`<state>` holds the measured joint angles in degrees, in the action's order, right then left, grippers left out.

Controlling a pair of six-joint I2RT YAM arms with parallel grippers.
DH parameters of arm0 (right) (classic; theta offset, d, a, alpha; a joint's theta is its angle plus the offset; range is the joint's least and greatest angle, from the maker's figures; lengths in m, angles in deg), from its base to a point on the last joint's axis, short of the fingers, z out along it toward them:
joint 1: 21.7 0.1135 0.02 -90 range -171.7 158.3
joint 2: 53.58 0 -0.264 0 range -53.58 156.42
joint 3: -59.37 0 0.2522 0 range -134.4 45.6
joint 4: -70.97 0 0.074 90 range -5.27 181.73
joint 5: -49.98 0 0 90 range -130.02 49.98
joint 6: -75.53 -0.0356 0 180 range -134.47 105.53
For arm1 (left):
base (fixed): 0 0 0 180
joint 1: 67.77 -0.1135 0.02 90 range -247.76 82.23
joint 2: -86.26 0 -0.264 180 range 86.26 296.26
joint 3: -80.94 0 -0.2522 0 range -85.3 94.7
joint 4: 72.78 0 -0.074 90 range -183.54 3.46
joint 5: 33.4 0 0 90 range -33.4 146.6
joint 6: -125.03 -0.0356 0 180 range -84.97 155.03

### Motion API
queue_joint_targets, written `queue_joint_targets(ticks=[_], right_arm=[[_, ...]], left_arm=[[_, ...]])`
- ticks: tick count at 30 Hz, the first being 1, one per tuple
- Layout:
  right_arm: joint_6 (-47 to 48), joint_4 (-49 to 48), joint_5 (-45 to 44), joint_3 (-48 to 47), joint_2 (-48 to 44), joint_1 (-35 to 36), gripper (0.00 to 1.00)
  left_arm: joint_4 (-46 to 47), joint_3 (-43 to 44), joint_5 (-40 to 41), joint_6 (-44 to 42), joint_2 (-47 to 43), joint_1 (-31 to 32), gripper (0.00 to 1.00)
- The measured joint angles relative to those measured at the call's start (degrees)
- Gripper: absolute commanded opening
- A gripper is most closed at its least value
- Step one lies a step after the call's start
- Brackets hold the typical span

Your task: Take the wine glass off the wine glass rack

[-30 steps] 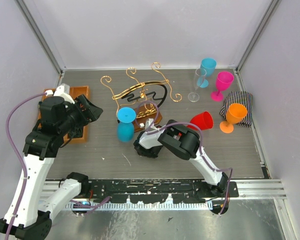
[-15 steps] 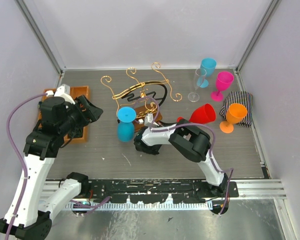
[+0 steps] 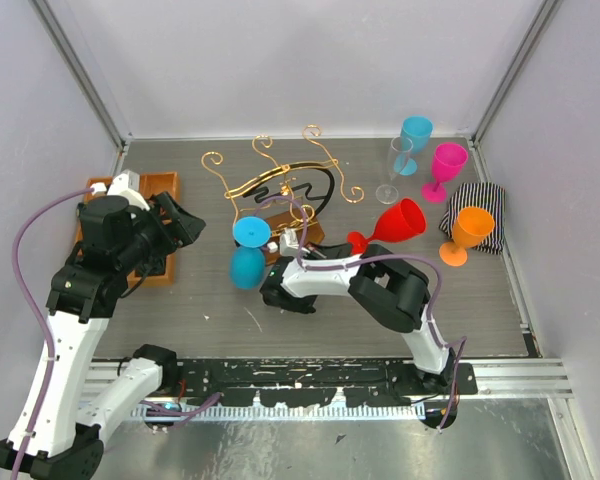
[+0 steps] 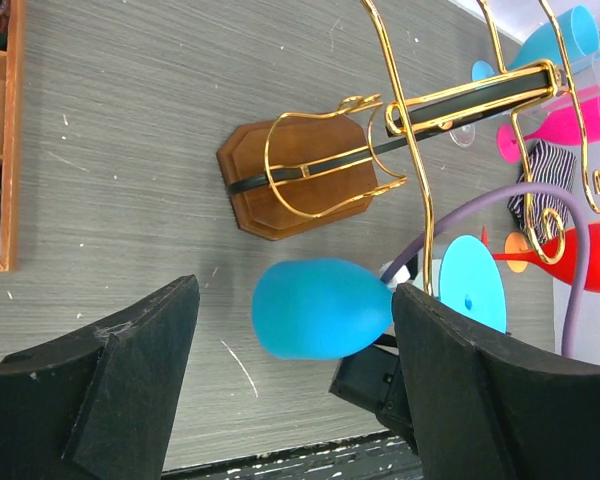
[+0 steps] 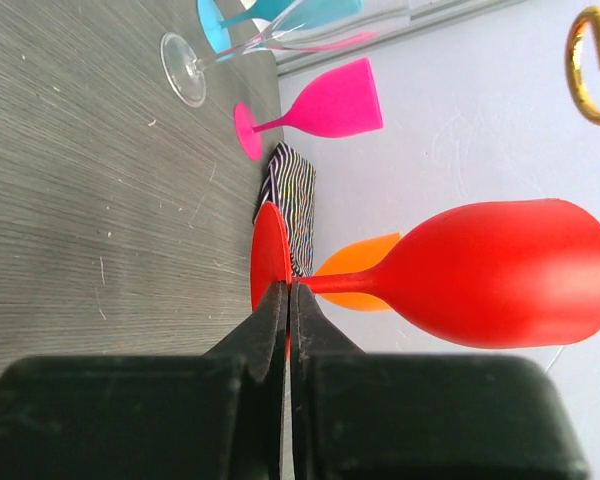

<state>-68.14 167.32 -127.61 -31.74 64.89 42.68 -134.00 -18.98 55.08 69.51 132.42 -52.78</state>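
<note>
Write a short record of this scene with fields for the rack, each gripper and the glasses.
rack: wine glass rack, upright, blue glass hanging on it bowl down
right gripper: shut on the foot of the red glass, held off the rack
left gripper: open, aimed at the blue glass, not touching

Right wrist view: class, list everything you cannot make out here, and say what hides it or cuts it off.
- The wine glass rack: only one gold scroll shows; the right edge cuts off the rest.
- The orange glass: mostly hidden behind the red wine glass.
- The clear glass: its bowl runs off the top edge, overlapping the blue glass.
- The striped cloth: partly hidden behind the red foot.
</note>
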Motion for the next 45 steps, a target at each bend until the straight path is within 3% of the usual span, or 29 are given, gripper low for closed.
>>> queue_joint_targets(ticks=[9,35,45], right_arm=[[0.8,0.1,0.0,0.0,-0.7,2.6,0.01],[-5.7,0.2,3.0,2.0,12.5,2.3,0.01],[-8.0,1.7,4.5,1.4,13.3,2.1,0.01]], left_arm=[[0.0,-0.1,0.3,-0.3,-0.4,0.0,0.85],[0.0,-0.1,0.9,-1.4,-0.7,0.0,0.85],[-0.1,-0.1,0.9,-1.4,-0.7,0.0,0.85]])
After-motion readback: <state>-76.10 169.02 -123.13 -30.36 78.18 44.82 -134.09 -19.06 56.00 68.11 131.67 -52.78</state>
